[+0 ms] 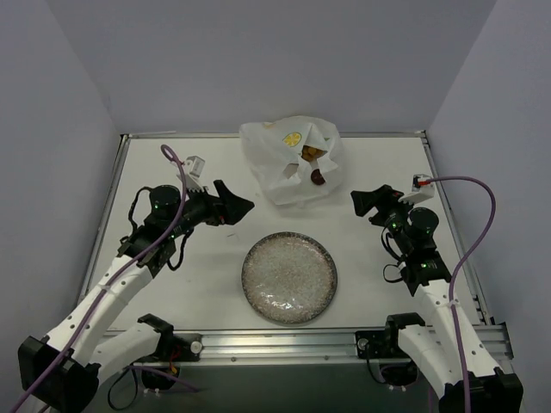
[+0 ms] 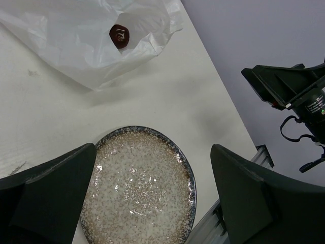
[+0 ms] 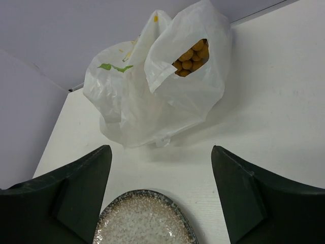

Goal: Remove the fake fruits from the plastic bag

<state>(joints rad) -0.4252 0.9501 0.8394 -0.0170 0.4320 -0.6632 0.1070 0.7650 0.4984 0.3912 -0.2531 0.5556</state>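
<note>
Right gripper (image 3: 160, 152) wide; crinkly bag (image 3: 132, 101) w/ berries (image 3: 190, 58)

Fruits (image 3: 190, 60) half-hidden (inside bag (image 3: 129, 101))

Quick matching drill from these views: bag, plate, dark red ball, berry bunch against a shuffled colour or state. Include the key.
Things:
1. bag
2. plate
3. dark red ball
4. berry bunch

States:
A. speckled, nothing on it
B. yellow-orange, showing through a gap in the bag
C. white, crumpled, printed with citrus slices
D. lying on the bag's plastic near its edge

Pairs: 1-C, 2-A, 3-D, 4-B
</note>
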